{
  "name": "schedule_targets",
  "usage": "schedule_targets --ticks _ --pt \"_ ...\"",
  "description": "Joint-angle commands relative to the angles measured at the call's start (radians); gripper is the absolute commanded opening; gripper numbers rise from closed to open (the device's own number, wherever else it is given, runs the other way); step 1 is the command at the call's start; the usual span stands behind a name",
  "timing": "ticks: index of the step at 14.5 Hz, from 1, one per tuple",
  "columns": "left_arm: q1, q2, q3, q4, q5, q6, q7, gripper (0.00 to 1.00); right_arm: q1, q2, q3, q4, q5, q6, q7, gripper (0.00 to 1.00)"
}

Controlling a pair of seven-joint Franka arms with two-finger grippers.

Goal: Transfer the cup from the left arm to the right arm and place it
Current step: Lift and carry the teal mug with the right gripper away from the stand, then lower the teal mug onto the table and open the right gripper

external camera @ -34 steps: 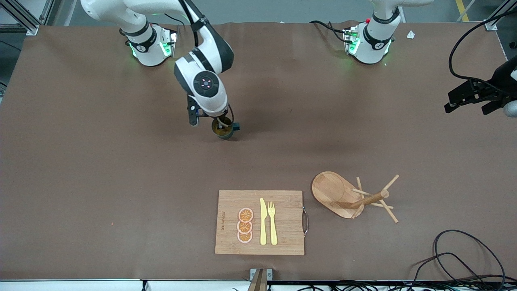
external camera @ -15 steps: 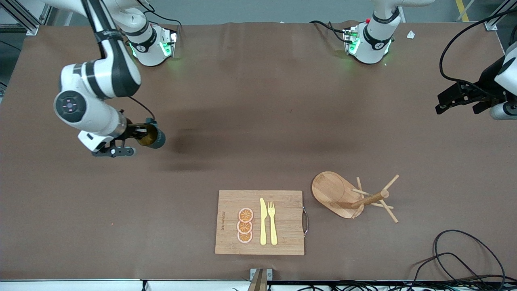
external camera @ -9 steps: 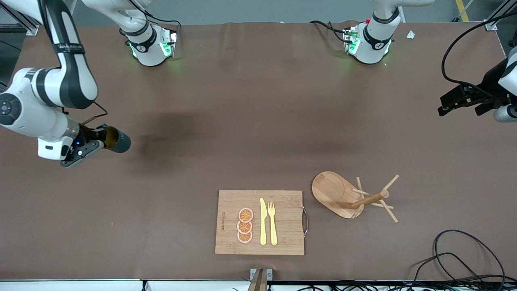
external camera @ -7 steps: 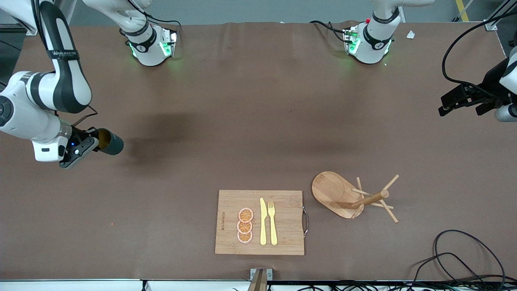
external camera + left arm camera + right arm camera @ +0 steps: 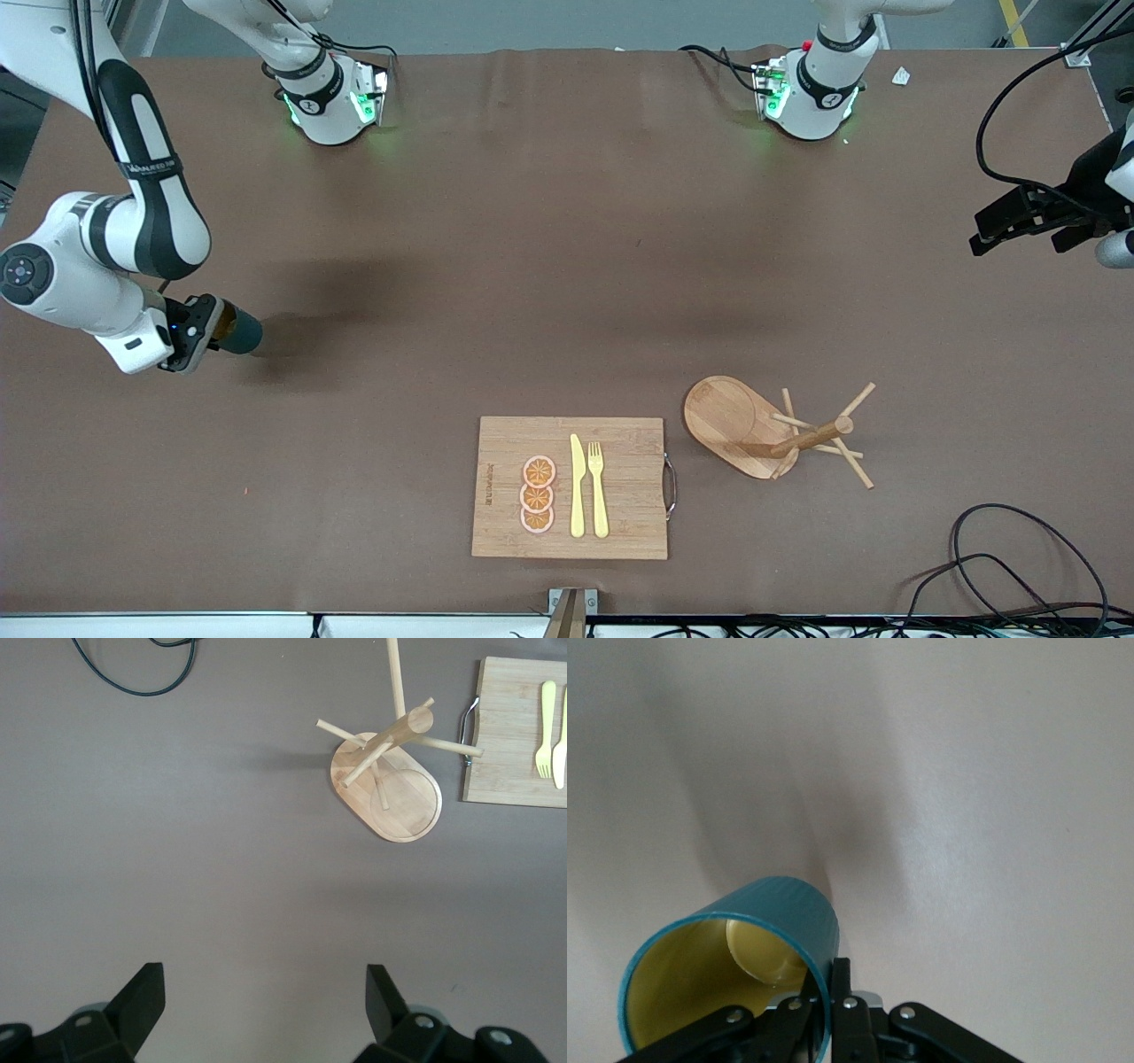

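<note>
The cup (image 5: 237, 331) is a dark teal mug with a mustard-yellow inside. My right gripper (image 5: 215, 326) is shut on its rim and holds it tilted, low over the table near the right arm's end. In the right wrist view the cup (image 5: 744, 974) fills the lower part, with one finger inside the rim and one finger (image 5: 841, 988) outside; its handle is hidden. My left gripper (image 5: 1010, 221) is open and empty, up over the table's edge at the left arm's end. In the left wrist view its fingertips (image 5: 142, 997) stand wide apart over bare table.
A wooden peg rack (image 5: 771, 430) stands upright on the table, also in the left wrist view (image 5: 390, 771). Beside it lies a wooden cutting board (image 5: 620, 523) with orange slices (image 5: 537, 494), a yellow knife and fork (image 5: 598, 487). Black cables (image 5: 1010, 567) lie at the near corner.
My right arm swung the cup from the table's middle to the right arm's end. My left gripper barely shifted.
</note>
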Motion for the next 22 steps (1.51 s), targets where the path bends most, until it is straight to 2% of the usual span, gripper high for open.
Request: schedule_targets --ticks 1,12,13,14,15,19,22 --pt "-0.003 0.014 0.002 0.026 0.014 -0.007 -0.002 1.00 -0.011 0.008 0.014 -0.006 -0.014 0.027 -0.063 0.00" --pt "-0.003 0.018 0.002 0.026 0.008 -0.007 -0.008 1.00 -0.004 0.022 0.021 -0.049 -0.008 0.114 -0.142 0.03" --pt "-0.003 0.018 0.002 0.026 0.008 -0.007 -0.008 1.00 -0.004 0.022 0.021 -0.049 -0.008 0.114 -0.142 0.08" --pt "-0.003 0.018 0.002 0.026 0.008 -0.007 -0.008 1.00 -0.005 0.022 0.021 -0.049 -0.008 0.114 -0.142 0.30" --pt "-0.003 0.018 0.002 0.026 0.006 -0.007 -0.009 1.00 -0.007 0.022 0.021 -0.048 -0.002 0.111 -0.142 0.99" --pt "-0.003 0.018 0.002 0.026 0.012 -0.007 -0.006 1.00 -0.008 0.005 0.020 -0.031 0.001 0.076 -0.117 1.00" --pt "-0.003 0.020 0.002 0.026 0.014 -0.007 0.006 1.00 -0.013 -0.021 0.018 0.052 0.002 -0.106 0.010 1.00"
